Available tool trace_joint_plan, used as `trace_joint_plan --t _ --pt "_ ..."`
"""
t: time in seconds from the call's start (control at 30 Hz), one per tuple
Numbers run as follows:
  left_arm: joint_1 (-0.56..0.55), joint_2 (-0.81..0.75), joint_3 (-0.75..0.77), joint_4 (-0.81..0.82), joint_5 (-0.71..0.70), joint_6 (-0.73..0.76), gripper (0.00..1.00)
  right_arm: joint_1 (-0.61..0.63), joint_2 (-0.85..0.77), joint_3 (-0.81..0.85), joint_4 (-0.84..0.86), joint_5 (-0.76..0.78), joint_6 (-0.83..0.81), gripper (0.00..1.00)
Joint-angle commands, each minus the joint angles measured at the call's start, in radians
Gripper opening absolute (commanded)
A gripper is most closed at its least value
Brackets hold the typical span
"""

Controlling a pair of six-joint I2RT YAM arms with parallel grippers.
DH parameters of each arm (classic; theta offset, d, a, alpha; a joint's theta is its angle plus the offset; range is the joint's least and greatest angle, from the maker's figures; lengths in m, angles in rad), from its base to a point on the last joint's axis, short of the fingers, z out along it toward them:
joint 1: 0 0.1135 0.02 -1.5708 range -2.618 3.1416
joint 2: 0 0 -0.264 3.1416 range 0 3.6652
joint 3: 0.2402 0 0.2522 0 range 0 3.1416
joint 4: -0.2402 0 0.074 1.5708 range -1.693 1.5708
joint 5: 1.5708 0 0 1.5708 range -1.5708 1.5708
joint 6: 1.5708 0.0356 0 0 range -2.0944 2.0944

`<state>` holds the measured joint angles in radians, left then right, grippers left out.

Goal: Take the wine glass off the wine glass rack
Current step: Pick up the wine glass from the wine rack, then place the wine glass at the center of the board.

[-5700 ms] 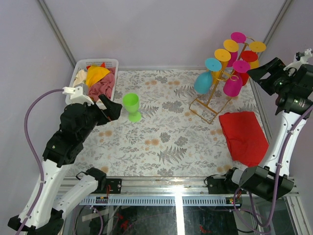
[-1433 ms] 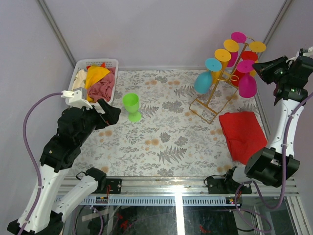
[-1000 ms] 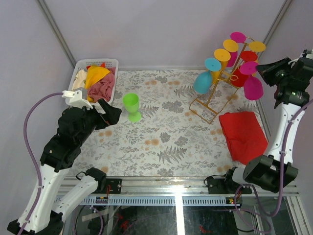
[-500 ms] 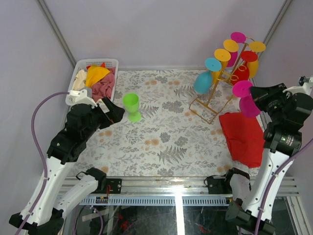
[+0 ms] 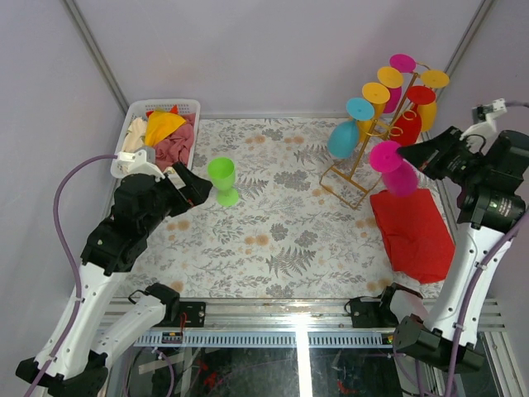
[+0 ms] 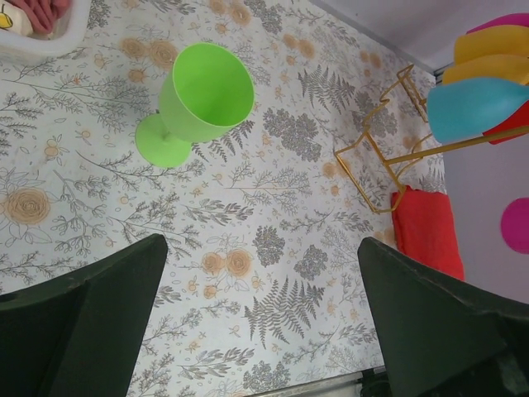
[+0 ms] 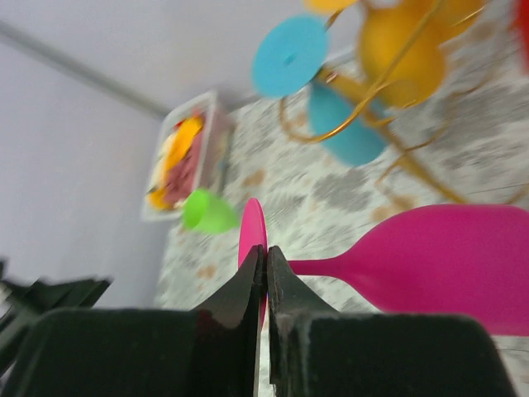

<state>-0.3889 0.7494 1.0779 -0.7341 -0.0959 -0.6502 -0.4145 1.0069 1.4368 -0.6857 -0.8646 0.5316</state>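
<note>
the right gripper [image 7: 265, 258] pinches the pink wine glass [image 5: 393, 169] by its foot, clear of the gold rack [image 5: 364, 154], right of centre above the red cloth [image 5: 413, 231]; the left gripper [image 5: 195, 185] stands spread.

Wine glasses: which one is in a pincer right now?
The magenta glass: the right pincer is shut on its foot, off the gold rack. The green glass stands on the table; the rest hang on the rack.
</note>
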Motion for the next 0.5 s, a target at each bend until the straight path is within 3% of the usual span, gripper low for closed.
trace_joint_plan --t 0.0,0.1,0.2,0.47 --pt "0.006 -0.007 -0.008 0.09 0.016 -0.013 1.0 0.182 0.013 0.063 -0.056 -0.212 -0.103 0.0" --pt "0.005 -0.002 -0.028 0.127 0.045 -0.044 1.0 0.364 0.079 0.135 -0.262 -0.038 -0.257 0.0" --pt "0.005 0.008 -0.052 0.181 0.115 -0.068 1.0 0.512 0.123 0.118 -0.32 0.109 -0.302 0.0" --pt "0.005 0.039 -0.061 0.235 0.314 -0.043 1.0 0.874 0.104 0.006 -0.046 0.197 -0.267 0.0"
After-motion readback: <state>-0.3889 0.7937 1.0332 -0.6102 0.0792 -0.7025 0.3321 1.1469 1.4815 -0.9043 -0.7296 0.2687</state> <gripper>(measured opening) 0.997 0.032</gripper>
